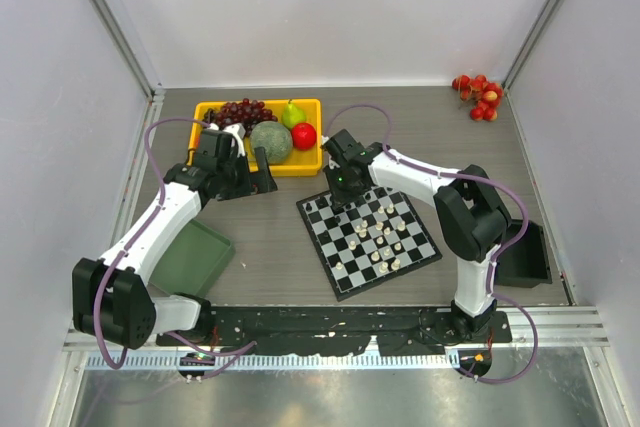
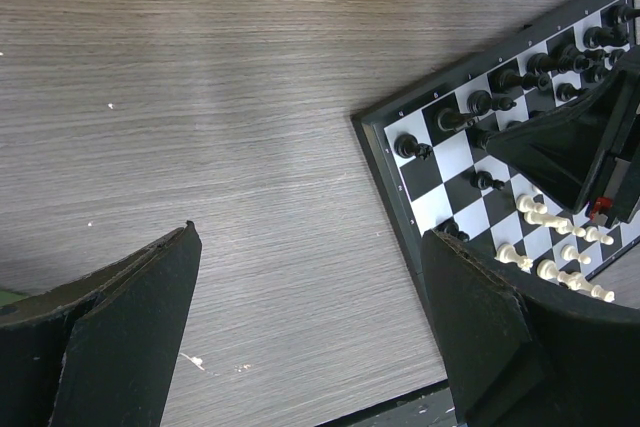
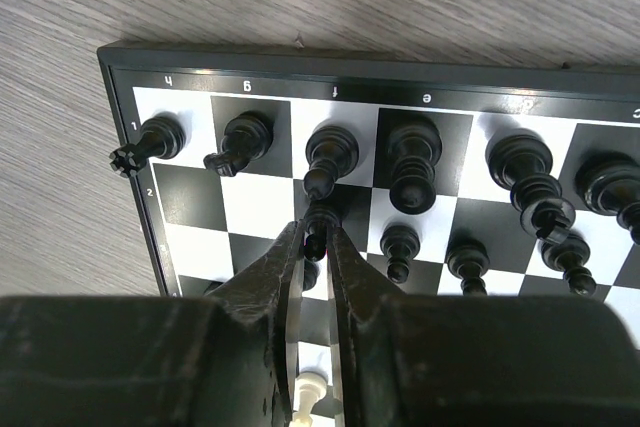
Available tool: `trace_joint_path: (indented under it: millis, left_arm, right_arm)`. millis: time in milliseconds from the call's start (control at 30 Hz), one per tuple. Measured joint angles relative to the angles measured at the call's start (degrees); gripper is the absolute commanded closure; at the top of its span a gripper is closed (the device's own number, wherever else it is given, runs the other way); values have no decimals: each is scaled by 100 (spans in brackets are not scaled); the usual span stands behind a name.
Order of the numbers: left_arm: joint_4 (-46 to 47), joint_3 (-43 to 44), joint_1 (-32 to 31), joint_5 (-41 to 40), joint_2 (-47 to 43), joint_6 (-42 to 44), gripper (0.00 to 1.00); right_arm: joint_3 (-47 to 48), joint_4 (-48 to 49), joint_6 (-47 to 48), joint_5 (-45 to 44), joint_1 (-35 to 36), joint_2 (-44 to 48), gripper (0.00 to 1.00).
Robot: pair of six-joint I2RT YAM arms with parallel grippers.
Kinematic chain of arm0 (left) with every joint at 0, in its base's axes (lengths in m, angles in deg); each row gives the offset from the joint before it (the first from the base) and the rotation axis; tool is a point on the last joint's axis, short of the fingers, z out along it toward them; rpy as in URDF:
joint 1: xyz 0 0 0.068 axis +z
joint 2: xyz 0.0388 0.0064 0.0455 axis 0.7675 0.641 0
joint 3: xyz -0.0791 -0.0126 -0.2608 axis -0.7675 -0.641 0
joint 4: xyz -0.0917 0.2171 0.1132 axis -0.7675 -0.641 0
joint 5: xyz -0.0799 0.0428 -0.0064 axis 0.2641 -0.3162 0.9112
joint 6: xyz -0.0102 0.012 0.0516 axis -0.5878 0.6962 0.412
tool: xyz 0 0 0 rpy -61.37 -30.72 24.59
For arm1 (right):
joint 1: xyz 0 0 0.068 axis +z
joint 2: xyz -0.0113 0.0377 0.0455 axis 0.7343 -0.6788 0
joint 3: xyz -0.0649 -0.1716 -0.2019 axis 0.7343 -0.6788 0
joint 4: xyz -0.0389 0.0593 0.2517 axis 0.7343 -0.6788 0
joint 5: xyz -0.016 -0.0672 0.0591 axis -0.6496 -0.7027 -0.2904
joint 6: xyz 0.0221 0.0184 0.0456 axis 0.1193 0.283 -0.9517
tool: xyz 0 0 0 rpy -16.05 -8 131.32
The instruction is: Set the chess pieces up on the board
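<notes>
Partly gripper-hidden (image 3: 316,247) black pawn (image 3: 316,219)

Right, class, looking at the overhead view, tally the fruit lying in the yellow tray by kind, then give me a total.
Bunch of dark grapes: 1
Green pear: 1
Green melon: 1
Red apple: 1
Total: 4

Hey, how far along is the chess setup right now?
Mostly done on the black side: black pieces stand along the far rows of the board. In hand: the right fingers are closed on a small black pawn in the second row. Left: the white pieces look scattered mid-board. The left fingers are open over bare table.
</notes>
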Motion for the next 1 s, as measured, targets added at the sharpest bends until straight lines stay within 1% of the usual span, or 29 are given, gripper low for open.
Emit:
trace_joint_path:
  millis: [233, 433, 767, 1000]
  left_arm:
    - [0, 0, 0, 2, 37, 0, 1]
    - [0, 0, 0, 0, 39, 0, 1]
    - [0, -22, 0, 0, 39, 0, 1]
    - [0, -24, 0, 2, 39, 0, 1]
  right_arm:
    - [-4, -24, 31, -20, 0, 0, 66]
    - [4, -39, 20, -17, 0, 13, 61]
    - [-7, -127, 26, 48, 9, 389, 60]
    - [-293, -120, 20, 120, 66, 564, 60]
